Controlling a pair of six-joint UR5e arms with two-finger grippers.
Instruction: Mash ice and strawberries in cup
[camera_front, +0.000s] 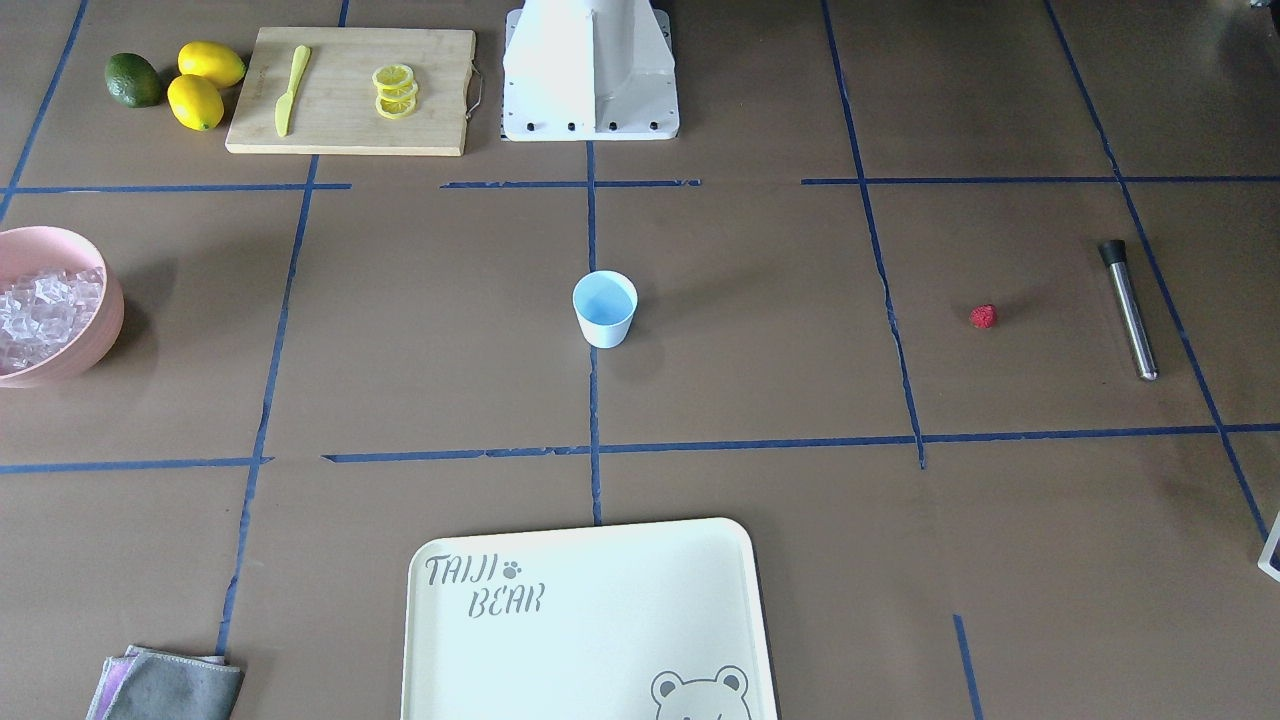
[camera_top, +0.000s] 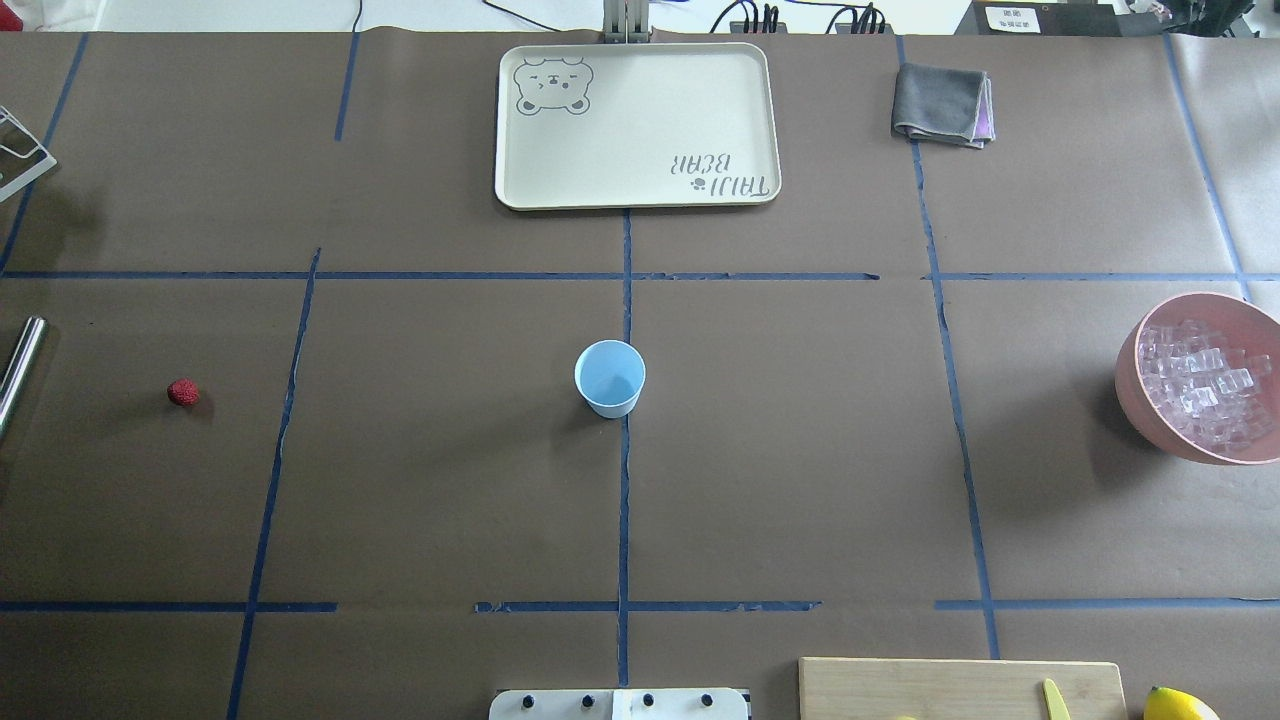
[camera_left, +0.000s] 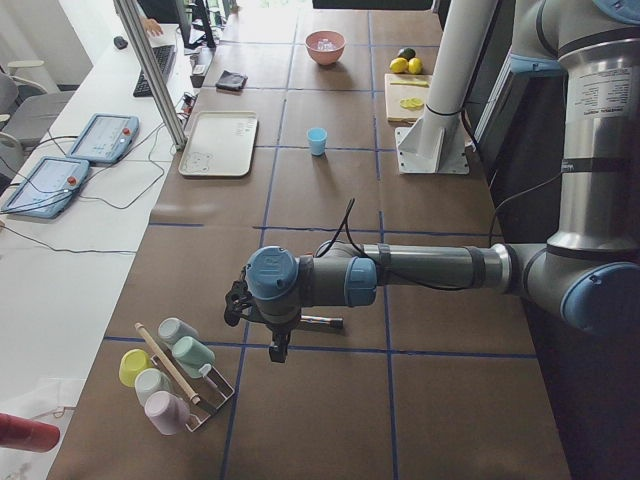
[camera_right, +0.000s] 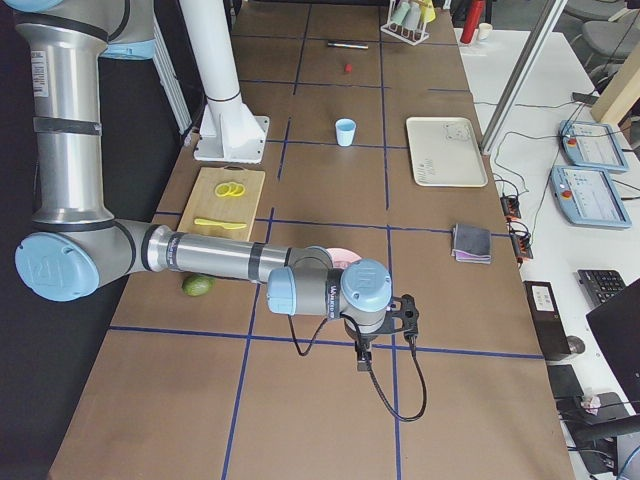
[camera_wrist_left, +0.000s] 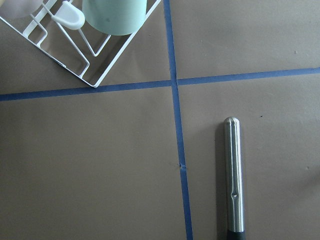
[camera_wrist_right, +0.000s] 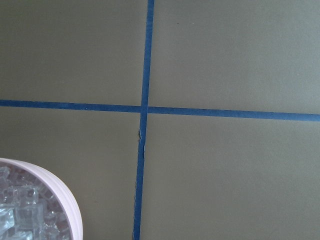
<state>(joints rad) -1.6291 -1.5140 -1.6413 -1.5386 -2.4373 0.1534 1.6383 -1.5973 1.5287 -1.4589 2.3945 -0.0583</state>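
Standing upright at the middle of the table (camera_top: 800, 450), the cup (camera_top: 610, 378); strawberry (camera_top: 183, 392) well apart on its left, ice (camera_top: 1205, 385) heaped in pink bowl (camera_top: 1130, 395) far right; for left gripper (camera_left: 278, 348) and right gripper (camera_right: 362, 357), fingers' state cannot be told

A robotics lab: the brown paper-covered tabletop (camera_top: 450, 450) is marked into squares by blue tape lines (camera_top: 450, 275), and two grey tablet-like teach pendants (camera_left: 103, 137) lie on a white side bench (camera_left: 60, 280).
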